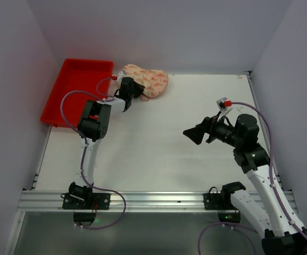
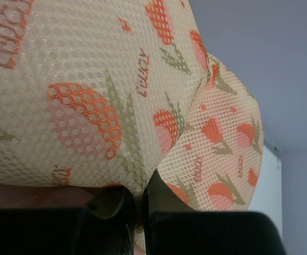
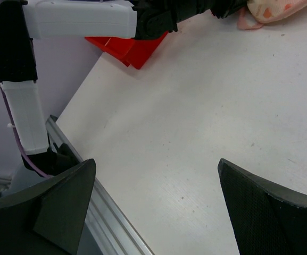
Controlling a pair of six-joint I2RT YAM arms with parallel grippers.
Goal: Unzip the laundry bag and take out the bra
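The laundry bag (image 1: 145, 81), cream mesh with an orange-pink print, lies at the back of the table next to the red tray (image 1: 81, 79). My left gripper (image 1: 133, 89) is shut on the bag's near edge. In the left wrist view the bag (image 2: 116, 90) fills most of the frame and its pink edge is pinched between the gripper (image 2: 135, 212) jaws. My right gripper (image 1: 191, 134) is open and empty above the middle of the table, pointing left; in its view (image 3: 156, 180) the jaws stand wide apart. The bag's corner (image 3: 270, 10) shows at the top. The bra is not in view.
The red tray stands at the back left corner against the wall and shows in the right wrist view (image 3: 129, 50). An aluminium rail (image 1: 153, 201) runs along the table's near edge. Walls close in the back and both sides.
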